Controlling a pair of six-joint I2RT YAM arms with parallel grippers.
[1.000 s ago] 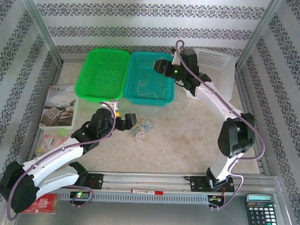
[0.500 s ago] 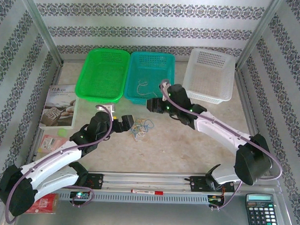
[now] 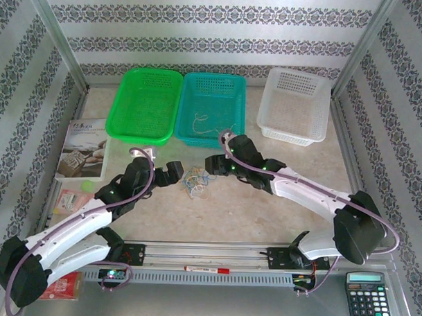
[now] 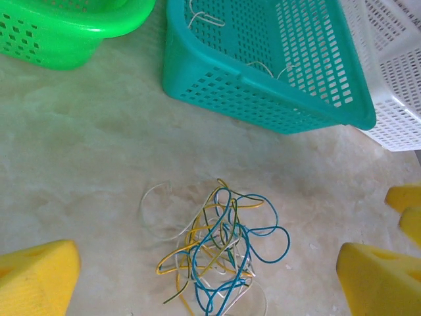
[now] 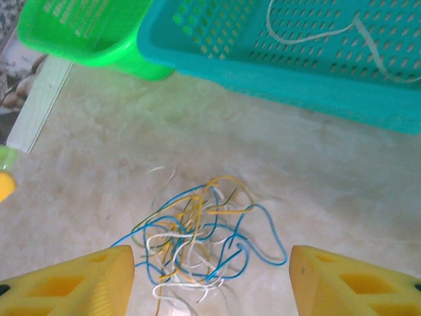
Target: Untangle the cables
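Note:
The cables (image 3: 198,180) lie as a small tangle of blue, yellow and whitish wires on the table in front of the teal basket (image 3: 210,138). My left gripper (image 3: 174,172) sits just left of the tangle. In the left wrist view it stands open (image 4: 207,266), with the cables (image 4: 220,250) between its yellow fingers (image 4: 36,280), nothing pinched. My right gripper (image 3: 212,163) hovers at the tangle's upper right. It is open (image 5: 212,263) too, and the cables (image 5: 197,243) lie loose between its fingers (image 5: 348,280). A whitish wire (image 5: 316,33) lies inside the teal basket (image 5: 276,85).
A green basket (image 3: 145,104) and a white basket (image 3: 296,105) flank the teal one along the back. A booklet (image 3: 83,150) lies at the left edge. A red marker (image 3: 207,269) rests on the front rail and a calculator in the front-right corner.
The right arm has swung from above the teal basket down and forward to the tangle. The left gripper has drawn back a little to the left of the wires.

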